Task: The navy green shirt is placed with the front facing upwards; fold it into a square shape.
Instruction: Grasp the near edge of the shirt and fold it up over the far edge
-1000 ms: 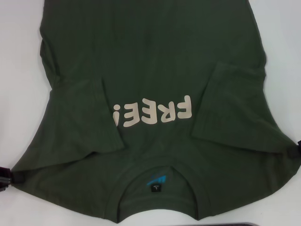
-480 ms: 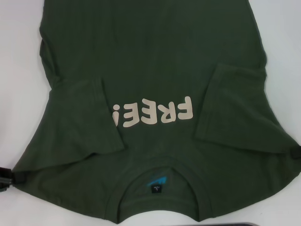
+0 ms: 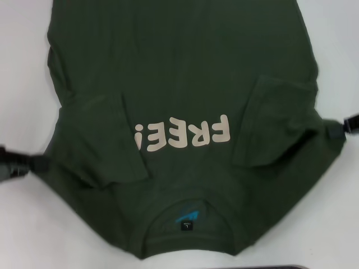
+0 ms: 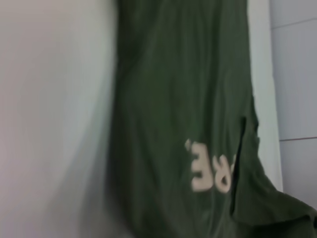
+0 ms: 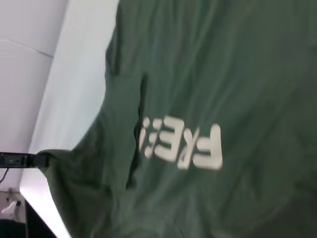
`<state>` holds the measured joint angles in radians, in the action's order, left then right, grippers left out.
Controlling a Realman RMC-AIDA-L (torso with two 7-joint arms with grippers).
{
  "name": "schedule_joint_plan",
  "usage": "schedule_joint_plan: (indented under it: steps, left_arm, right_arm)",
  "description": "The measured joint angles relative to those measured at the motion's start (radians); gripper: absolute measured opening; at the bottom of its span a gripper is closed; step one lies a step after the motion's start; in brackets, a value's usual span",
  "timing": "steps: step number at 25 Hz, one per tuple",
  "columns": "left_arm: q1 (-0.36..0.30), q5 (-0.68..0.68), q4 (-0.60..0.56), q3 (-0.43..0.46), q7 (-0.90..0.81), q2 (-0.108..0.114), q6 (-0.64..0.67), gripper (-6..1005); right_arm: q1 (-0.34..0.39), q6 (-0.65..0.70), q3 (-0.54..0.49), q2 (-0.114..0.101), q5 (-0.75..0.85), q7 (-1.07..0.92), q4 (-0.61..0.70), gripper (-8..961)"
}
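The navy green shirt [image 3: 185, 84] lies front up on the white tabletop [image 3: 22, 67], filling most of the head view, its collar at 6 o'clock and its body running up past 12 o'clock. Both short sleeves are folded inward over the chest, flanking the beige lettering [image 3: 182, 134], which reads upside down from the head camera. A small blue neck label [image 3: 188, 216] shows inside the collar. The left claw [image 3: 40, 164] sits at 9 o'clock, pinching the shirt's shoulder edge, with the cloth drawn out to a point toward it. The right claw [image 3: 335, 129] sits at 3 o'clock, likewise pinching the opposite shoulder edge. In the right wrist view the shirt [image 5: 213, 99] spreads across the tabletop, and the left claw [image 5: 42, 159] is visible farther off gripping a corner of fabric. The left wrist view shows the shirt [image 4: 183, 99] and part of the lettering.
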<state>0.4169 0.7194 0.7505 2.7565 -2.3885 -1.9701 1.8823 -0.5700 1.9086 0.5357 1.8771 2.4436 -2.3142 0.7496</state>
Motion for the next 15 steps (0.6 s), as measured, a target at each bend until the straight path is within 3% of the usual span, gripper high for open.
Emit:
schedule_joint_plan:
  steps: [7, 15]
  left_arm:
    - [0.122, 0.007, 0.002, 0.011, -0.052, 0.006, -0.074, 65]
    - [0.192, 0.026, -0.006, 0.012, -0.091, 0.011, -0.219, 69]
  right_arm:
    - [-0.059, -0.037, -0.056, 0.001, -0.019, -0.004, -0.004, 17]
    - [-0.06, -0.116, -0.123, -0.012, -0.094, -0.019, 0.001, 17]
